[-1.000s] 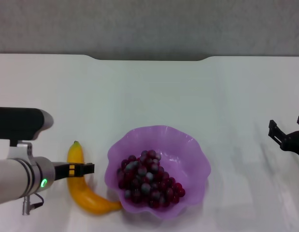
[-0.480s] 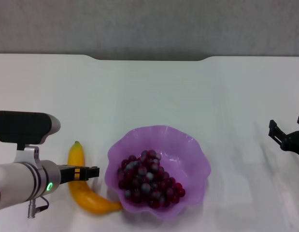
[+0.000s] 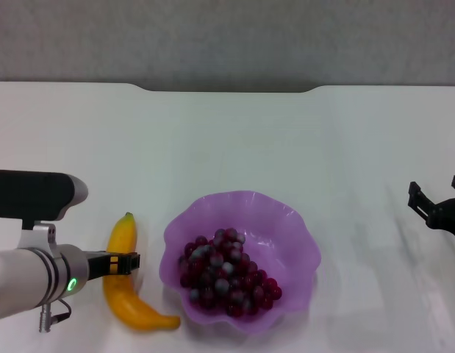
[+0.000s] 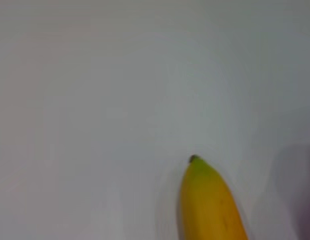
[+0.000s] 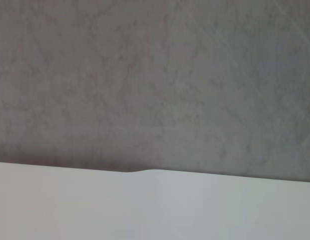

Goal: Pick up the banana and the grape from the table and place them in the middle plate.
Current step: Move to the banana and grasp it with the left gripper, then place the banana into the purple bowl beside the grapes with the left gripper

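One fruit of the two is already lying in the middle plate point(image 3: 286, 220): the grape point(image 3: 226, 273) is heaped in the near half of that purple dish. That leaves the banana point(image 3: 123, 290), which is resting on the table point(image 3: 234, 140) just left of the plate, its green stem tip pointing far and its curved body bending toward the plate's near-left rim without quite touching it.

I am working my left gripper point(image 3: 126, 262) at the banana's middle, coming in from the left. Its dark fingers are lying over the fruit, still well open but starting to close around the body as far as the head view lets me judge, though I cannot see the contact on the far side. The left wrist view is showing only the banana's stem end point(image 4: 207, 200) against bare table.

I am judging the banana to be light, stiff and smooth-skinned, so it could slide or pivot in a narrow pinch. The middle of the curve is the best hold, near its balance point, with moderate pressure so the ends are not swinging during the lift over the wavy rim.

My right gripper point(image 3: 436, 207) is waiting parked at the far right edge, fingers spread, holding nothing.
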Controlling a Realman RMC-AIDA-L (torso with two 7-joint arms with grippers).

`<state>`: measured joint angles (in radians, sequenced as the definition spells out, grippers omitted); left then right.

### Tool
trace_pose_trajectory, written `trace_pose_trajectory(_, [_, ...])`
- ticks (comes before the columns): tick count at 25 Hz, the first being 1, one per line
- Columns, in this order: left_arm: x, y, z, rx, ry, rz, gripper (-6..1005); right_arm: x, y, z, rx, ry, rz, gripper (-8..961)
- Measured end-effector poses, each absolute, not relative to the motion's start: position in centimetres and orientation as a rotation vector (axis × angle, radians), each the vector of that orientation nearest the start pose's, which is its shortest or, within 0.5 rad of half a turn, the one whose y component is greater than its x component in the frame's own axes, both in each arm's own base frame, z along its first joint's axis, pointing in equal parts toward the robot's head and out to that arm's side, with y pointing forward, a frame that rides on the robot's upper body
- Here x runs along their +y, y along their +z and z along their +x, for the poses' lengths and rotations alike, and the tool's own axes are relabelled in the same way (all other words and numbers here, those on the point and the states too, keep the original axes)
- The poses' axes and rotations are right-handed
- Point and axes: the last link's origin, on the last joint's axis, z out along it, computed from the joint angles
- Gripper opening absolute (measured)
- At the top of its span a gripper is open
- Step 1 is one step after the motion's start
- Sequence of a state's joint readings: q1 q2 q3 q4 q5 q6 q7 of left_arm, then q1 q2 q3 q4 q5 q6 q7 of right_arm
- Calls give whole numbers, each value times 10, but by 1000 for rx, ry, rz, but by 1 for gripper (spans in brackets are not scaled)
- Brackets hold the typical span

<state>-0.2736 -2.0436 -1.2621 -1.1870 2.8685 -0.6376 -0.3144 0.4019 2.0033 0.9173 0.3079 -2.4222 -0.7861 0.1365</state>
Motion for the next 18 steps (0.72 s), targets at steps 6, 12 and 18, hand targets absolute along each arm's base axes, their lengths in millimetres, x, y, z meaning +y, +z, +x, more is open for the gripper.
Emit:
trace_pose_trajectory(6, [338,-58,-278,-1296,40,-1883,552,340,-26,356,715,447,-1733,832])
trace_pose_trajectory(12, [342,-49,-276,-1271,27,-1879,526,340,-25,356,715,446,-1733,831])
trace_pose_trajectory(18, [344,-4,-254,-1158,-71,-1860,525,340,-25,357,705,435,-1736,831])
